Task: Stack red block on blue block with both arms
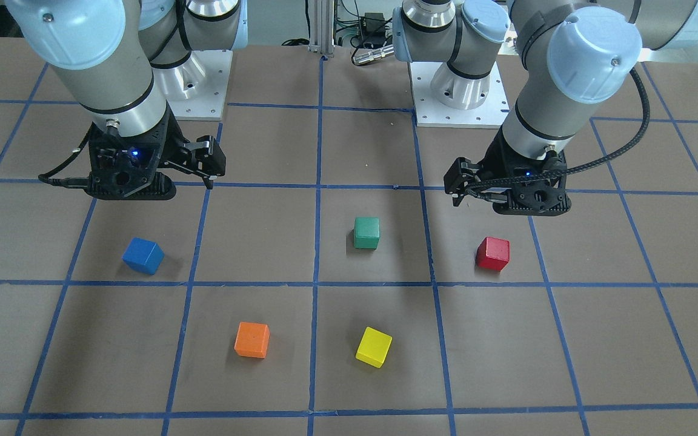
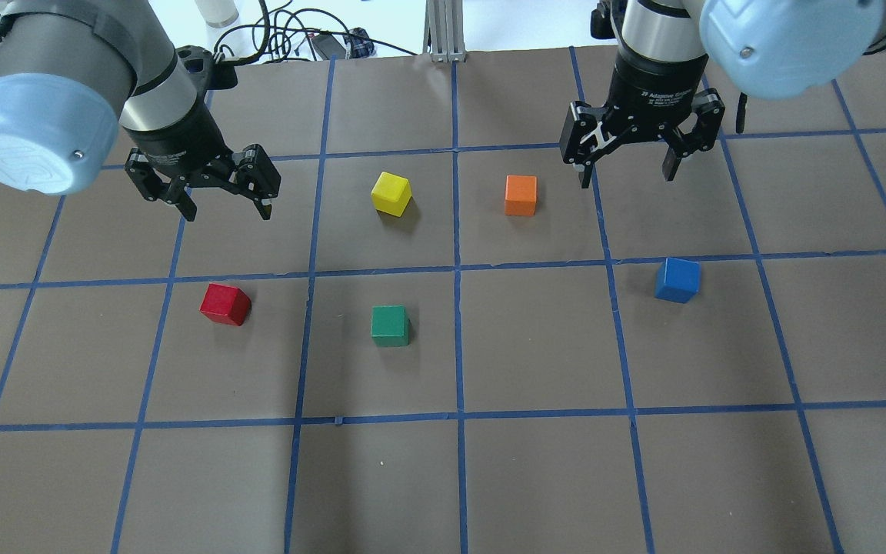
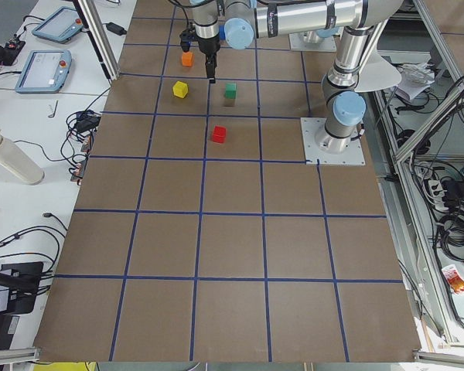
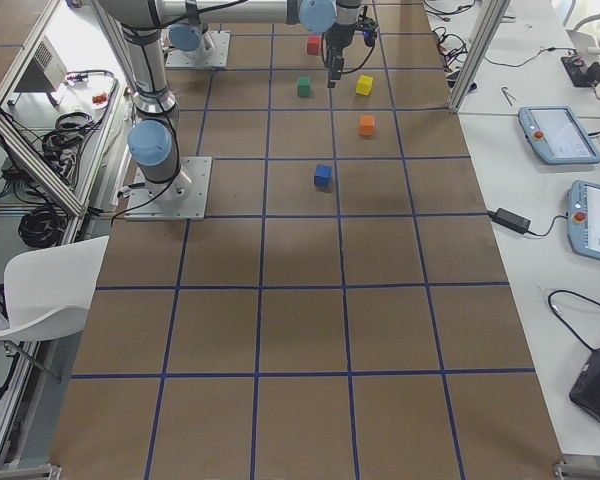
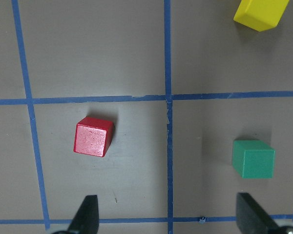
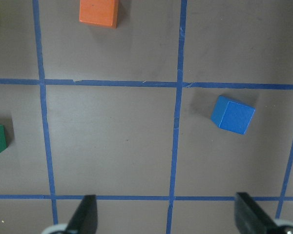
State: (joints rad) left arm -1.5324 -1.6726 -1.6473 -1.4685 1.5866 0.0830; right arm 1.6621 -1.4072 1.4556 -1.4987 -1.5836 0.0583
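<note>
The red block lies on the brown table on my left side; it also shows in the front view and the left wrist view. The blue block lies on my right side, also in the front view and the right wrist view. My left gripper hangs open and empty, well above the table near the red block. My right gripper hangs open and empty, well above the table near the blue block. Neither gripper touches a block.
A green block, a yellow block and an orange block lie between the two task blocks. Blue tape lines grid the table. The arm bases stand at the robot's edge.
</note>
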